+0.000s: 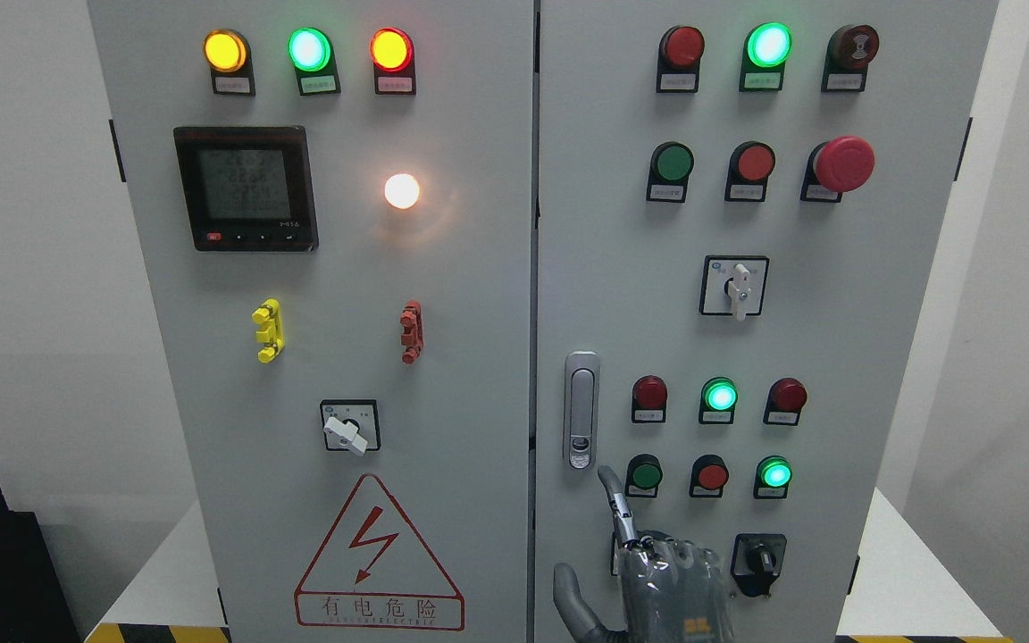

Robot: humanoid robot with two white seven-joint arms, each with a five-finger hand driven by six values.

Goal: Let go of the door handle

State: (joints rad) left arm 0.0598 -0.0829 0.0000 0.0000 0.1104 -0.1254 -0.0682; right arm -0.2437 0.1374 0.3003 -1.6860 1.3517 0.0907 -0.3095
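Observation:
The silver door handle point(581, 411) lies flush and upright in its recess on the left edge of the cabinet's right door point(622, 268). My right hand point(599, 536) comes up from the bottom edge, below and slightly right of the handle. Its index finger point(614, 500) points up, with the tip just right of the handle's lower end and not touching it. The thumb point(568, 594) sticks out to the left, and the other fingers are bent at the knuckles. The hand holds nothing. Both doors look closed.
Around the hand on the right door are red and green push buttons point(712, 475) and a black rotary switch point(758, 561). A red emergency button point(843, 163) is higher up. The left door point(345, 357) has a meter, indicator lamps, a selector switch and a high-voltage warning triangle point(378, 558).

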